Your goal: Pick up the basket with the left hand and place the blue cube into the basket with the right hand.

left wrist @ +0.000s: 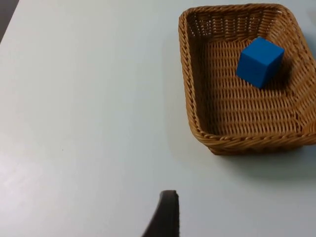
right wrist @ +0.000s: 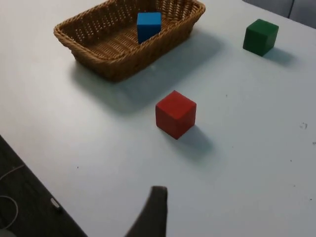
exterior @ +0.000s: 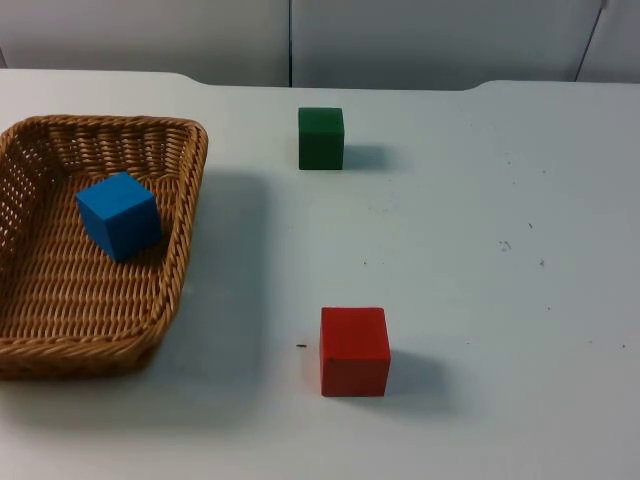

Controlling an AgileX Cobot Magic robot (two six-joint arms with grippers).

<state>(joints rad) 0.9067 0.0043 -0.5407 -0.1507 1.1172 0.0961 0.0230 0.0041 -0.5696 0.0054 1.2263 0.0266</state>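
Observation:
A woven wicker basket rests on the white table at the left. The blue cube lies inside it, turned at an angle. The left wrist view has the basket and the blue cube some way ahead of my left gripper, which hovers over bare table and holds nothing. My right gripper hangs near the table's edge, well back from the basket and the blue cube, with nothing in it.
A red cube stands at the front centre of the table, and the red cube is closest to my right gripper. Farther back, near the partition wall, sits a green cube.

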